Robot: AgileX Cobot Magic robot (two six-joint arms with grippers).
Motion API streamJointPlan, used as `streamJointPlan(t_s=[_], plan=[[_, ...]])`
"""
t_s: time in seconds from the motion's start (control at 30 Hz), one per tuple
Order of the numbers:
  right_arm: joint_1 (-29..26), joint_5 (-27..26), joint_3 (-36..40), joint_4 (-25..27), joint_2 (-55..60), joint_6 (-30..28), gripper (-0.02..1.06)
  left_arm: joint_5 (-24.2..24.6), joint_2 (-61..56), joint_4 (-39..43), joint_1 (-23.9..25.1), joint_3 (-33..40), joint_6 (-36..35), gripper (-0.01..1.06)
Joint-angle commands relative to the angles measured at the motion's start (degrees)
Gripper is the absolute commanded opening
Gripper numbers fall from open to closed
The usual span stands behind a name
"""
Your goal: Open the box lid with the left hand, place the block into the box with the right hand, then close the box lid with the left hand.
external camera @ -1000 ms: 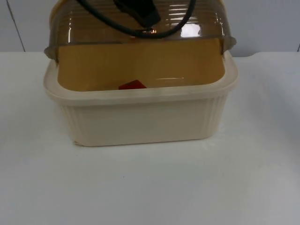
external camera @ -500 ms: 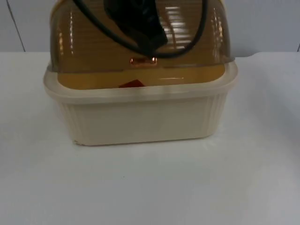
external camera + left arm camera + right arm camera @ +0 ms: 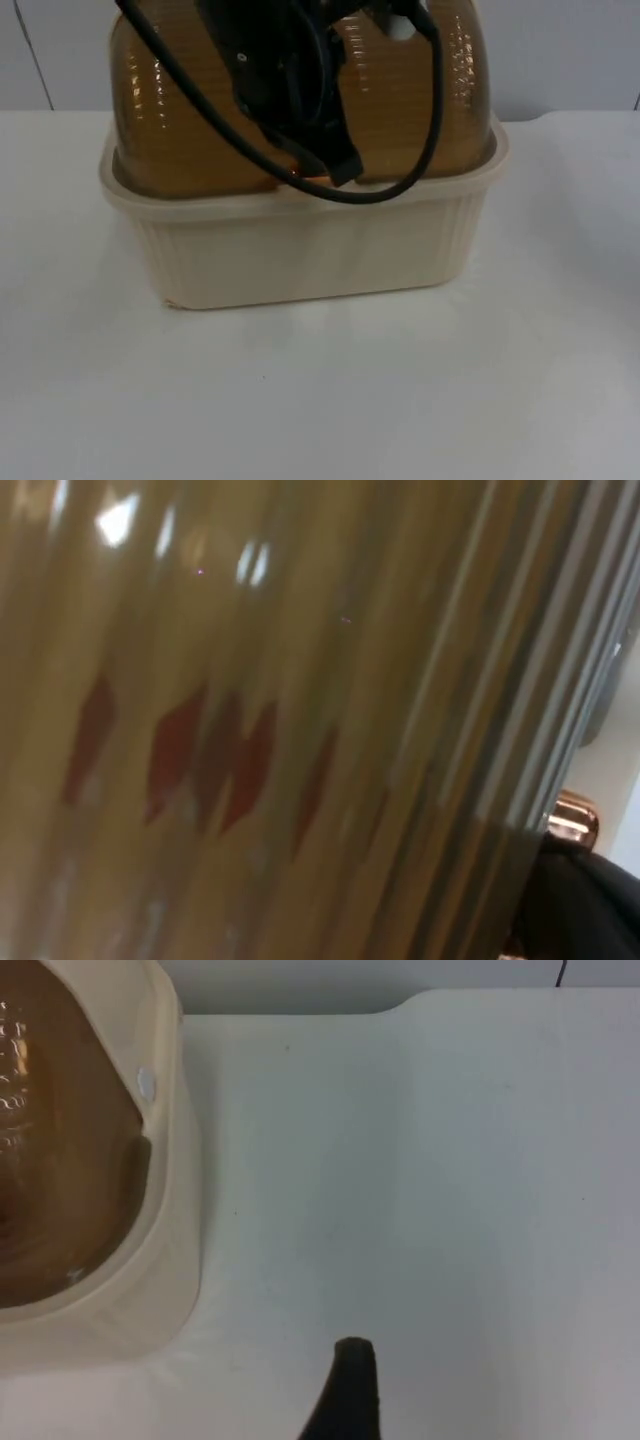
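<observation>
One ribbed amber domed lid point(image 3: 200, 120) caps cream box point(image 3: 300, 255).

Cream ribbed box point(image 3: 300, 255), amber domed lid point(image 3: 420, 100) down, red block point(image 3: 175, 750) inside.

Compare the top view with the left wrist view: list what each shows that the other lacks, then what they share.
Top view alone: the whole cream box on the white table, and the left gripper at the front edge of the lid, by the box's front rim.

Left wrist view alone: the red block, seen as blurred red shapes through the ribbed plastic, and a copper-coloured handle at the lid's edge.

Both: the amber translucent lid lowered over the box.
</observation>
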Motion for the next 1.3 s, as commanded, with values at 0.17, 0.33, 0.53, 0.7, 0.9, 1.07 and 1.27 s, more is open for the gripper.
streamJointPlan(t_s=[0.17,0.33,0.53,0.7,0.9,1.07,1.27], plan=[[-0.22,-0.57,-0.2,-0.34,-0.14,0.16,0.7,1.75,-5.75,0.0,-1.18,0.23,-1.5,0.0],[-0.22,-0.74,-0.2,-0.34,-0.14,0.16,0.7,3.88,-11.96,-0.93,-1.18,0.23,-3.73,0.0],[-0.22,-0.74,-0.2,-0.34,-0.14,0.16,0.7,5.24,-22.44,-1.03,-1.18,0.23,-8.51,0.0],[-0.22,-0.74,-0.2,-0.34,-0.14,0.16,0.7,5.51,-31.7,-1.03,-1.18,0.23,-12.36,0.0],[-0.22,-0.74,-0.2,-0.34,-0.14,0.16,0.7,6.18,-40.58,-1.03,-1.18,0.23,-14.41,0.0],[-0.22,-0.74,-0.2,-0.34,-0.14,0.16,0.7,6.18,-45.33,-1.03,-1.18,0.23,-14.55,0.0],[-0.22,-0.74,-0.2,-0.34,-0.14,0.16,0.7,6.57,-48.44,0.52,-1.18,0.35,-16.03,0.0]])
